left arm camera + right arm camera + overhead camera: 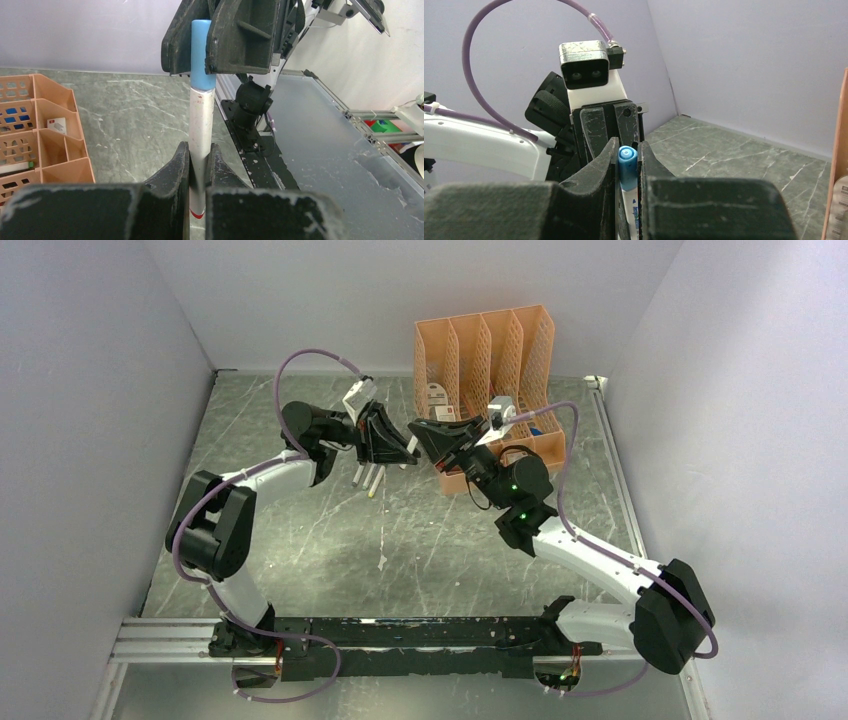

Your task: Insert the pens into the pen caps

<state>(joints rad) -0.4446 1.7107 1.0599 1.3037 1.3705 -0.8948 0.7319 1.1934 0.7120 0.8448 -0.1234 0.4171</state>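
A white-barrelled pen [201,120] with a red band at its near end sits between the jaws of my left gripper [200,150], which is shut on it. A light blue pen cap [202,55] sits on the pen's far end, and my right gripper [628,147] is shut on that cap [627,167]. The two grippers meet tip to tip above the table's far middle, left gripper [403,453] against right gripper [420,437]. Three more pens [367,478] lie on the table under the left gripper. No loose caps show.
A peach lattice organiser [490,350] stands at the back right, close behind the right gripper, with small items in its compartments [45,100]. Grey walls close in the left, back and right. A black rail [400,635] with the arm bases runs along the near edge.
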